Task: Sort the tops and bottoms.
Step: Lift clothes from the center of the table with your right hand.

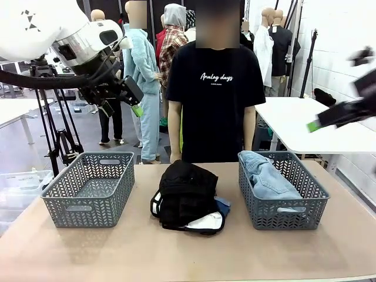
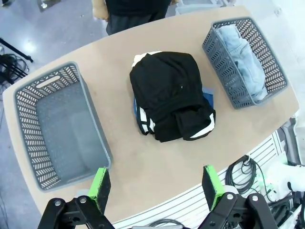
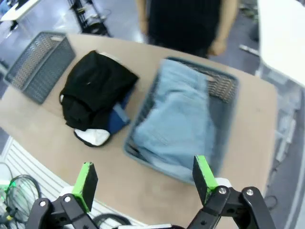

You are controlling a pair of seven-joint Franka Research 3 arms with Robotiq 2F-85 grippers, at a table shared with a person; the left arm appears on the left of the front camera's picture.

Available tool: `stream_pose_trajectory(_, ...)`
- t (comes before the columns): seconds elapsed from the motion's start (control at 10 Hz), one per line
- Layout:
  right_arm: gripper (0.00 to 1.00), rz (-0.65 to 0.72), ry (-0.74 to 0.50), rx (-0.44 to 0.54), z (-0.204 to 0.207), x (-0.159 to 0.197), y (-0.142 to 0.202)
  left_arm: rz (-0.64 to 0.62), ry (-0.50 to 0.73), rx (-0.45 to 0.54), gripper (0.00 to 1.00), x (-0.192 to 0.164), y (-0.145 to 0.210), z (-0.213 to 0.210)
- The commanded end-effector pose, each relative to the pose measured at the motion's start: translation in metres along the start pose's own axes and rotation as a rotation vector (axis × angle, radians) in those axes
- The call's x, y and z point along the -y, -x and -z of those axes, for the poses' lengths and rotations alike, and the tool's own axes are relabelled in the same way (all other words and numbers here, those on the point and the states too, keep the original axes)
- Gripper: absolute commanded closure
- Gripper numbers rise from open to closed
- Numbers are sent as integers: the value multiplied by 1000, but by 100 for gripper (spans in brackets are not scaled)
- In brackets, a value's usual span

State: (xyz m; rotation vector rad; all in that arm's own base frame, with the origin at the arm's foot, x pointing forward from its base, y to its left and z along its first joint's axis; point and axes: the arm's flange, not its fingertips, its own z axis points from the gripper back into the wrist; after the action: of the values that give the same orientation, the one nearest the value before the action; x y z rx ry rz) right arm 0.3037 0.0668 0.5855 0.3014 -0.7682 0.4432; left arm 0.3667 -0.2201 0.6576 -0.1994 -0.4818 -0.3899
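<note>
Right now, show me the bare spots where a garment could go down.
Bare: the near strip of table before the pile of clothes, the gap between the pile and the left basket, and that basket's floor. Crowded: the right basket, full of light jeans.

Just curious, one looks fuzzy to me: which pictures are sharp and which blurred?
The right wrist view is smeared throughout, the pale jeans and their basket soft-edged; the left wrist view is crisp, though its wide lens bows the table edge; the front view is sharp on the clothes pile.

Garment pile [image 1: 187,194] central, between left basket [image 1: 88,210] and right basket [image 1: 285,214]; denim garment [image 1: 267,176] in right basket; person [image 1: 217,100] behind table [image 1: 176,252].
</note>
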Motion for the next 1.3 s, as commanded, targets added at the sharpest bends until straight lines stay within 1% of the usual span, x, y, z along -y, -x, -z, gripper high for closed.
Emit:
stream_pose_trajectory(0.0,0,-74,-100,-27,51,-18,-53,-2,-6,3,0,-2,1,0)
stream_pose_trajectory(0.1,0,-112,-144,2,72,-36,-66,-2,-6,3,0,-2,1,0)
stream_pose_trajectory(0.3,0,-143,-158,48,101,-54,-80,-2,-6,3,0,-2,1,0)
stream_pose_trajectory(0.4,0,-140,-135,18,100,-47,-79,-2,-6,3,0,-2,1,0)
stream_pose_trajectory(0.5,0,-128,-127,1,93,-68,-75,-2,-6,3,0,-2,1,0)
stream_pose_trajectory(0.7,0,-128,-127,1,93,-68,-75,-2,-6,3,0,-2,1,0)
stream_pose_trajectory(0.8,0,-138,-119,5,98,-66,-82,-2,-6,3,0,-2,1,0)
stream_pose_trajectory(0.9,0,-136,-90,13,100,-87,-82,-2,-6,3,0,-2,1,0)
stream_pose_trajectory(1.0,0,-124,-120,6,119,-95,-98,-2,-6,3,0,-2,1,0)
stream_pose_trajectory(1.1,0,-112,-164,-15,146,-96,-116,-2,-6,3,0,-2,1,0)
stream_pose_trajectory(1.2,0,-118,-232,-36,170,-97,-132,-2,-6,3,0,-2,1,0)
